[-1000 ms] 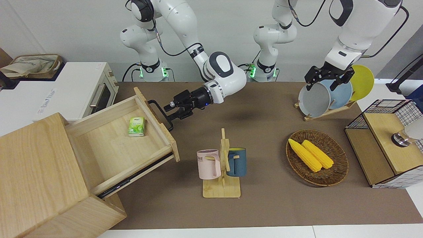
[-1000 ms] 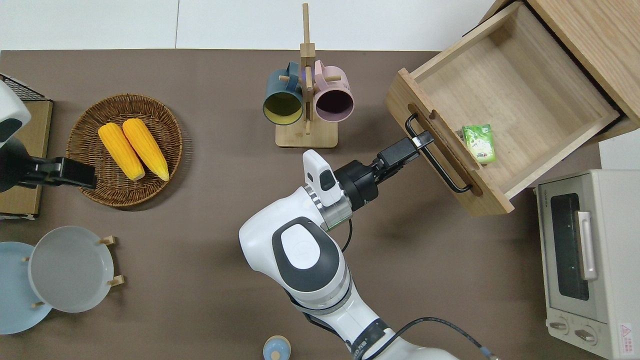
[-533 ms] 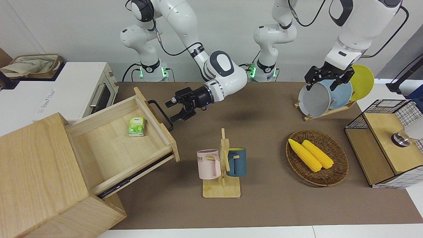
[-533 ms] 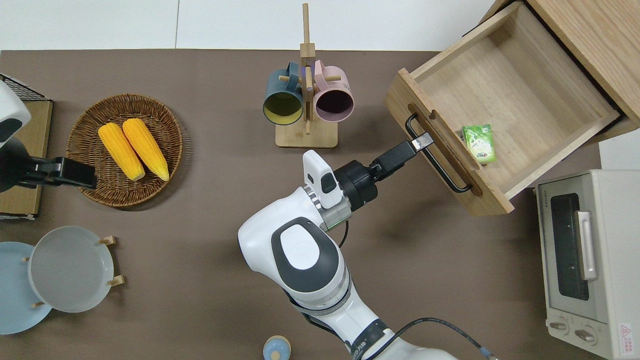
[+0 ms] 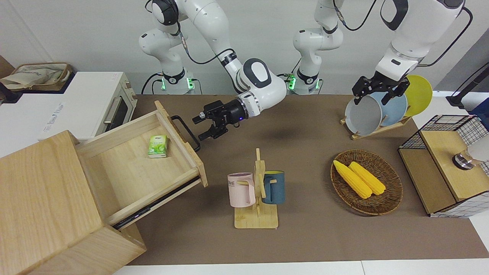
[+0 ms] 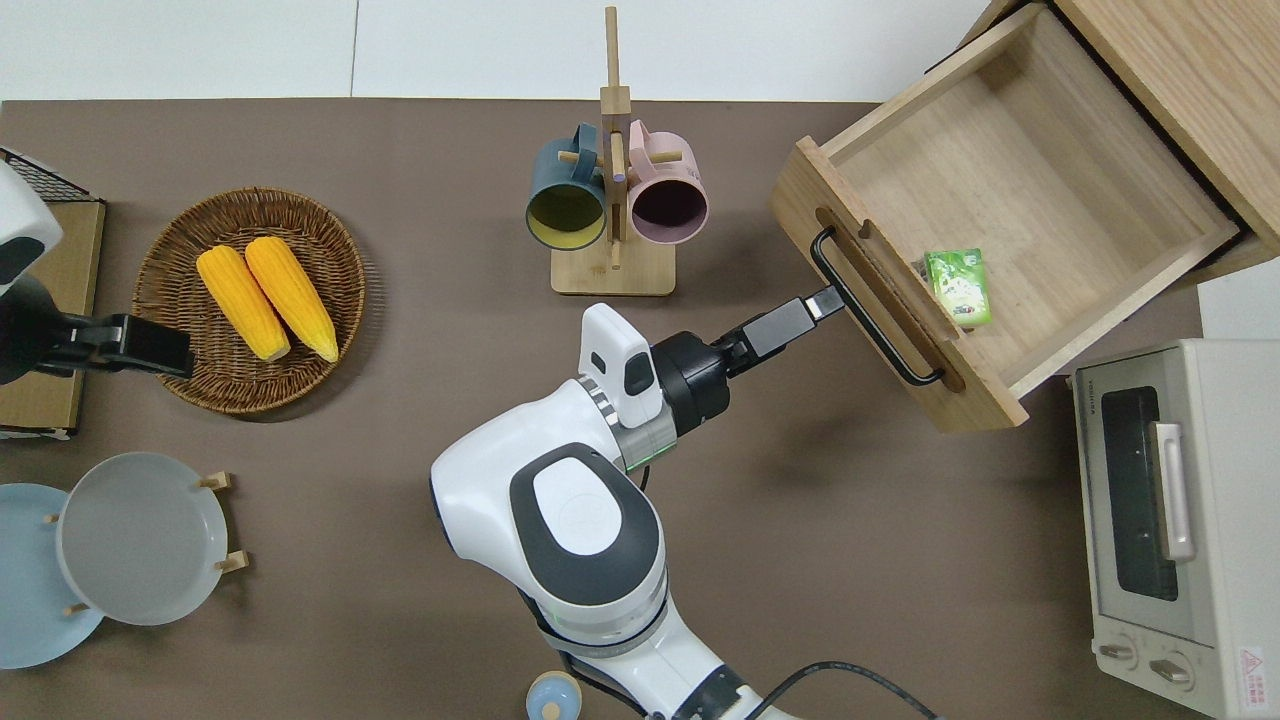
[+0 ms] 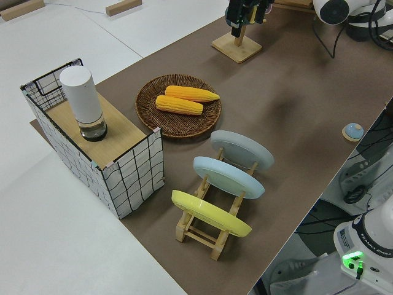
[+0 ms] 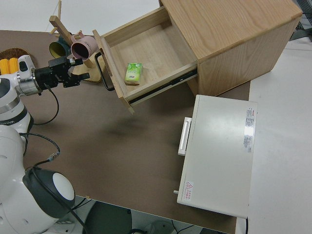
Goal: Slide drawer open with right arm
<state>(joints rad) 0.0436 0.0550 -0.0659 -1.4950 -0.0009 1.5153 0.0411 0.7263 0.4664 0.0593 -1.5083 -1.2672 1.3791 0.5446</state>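
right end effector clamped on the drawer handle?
No: the right end effector is open and clear of the drawer handle.

right tool open, level.

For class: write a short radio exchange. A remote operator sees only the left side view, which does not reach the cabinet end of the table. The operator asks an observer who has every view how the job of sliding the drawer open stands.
Operator: My view stops at the mug stand. Is the drawer open?
Observer: Yes. The wide shallow light-wood drawer is slid far out of the pale wooden cabinet, its inside in plain view.
Operator: Is the right arm holding it?
Observer: No. The black two-finger right gripper is open, its fingertips just clear of the black metal bar handle.
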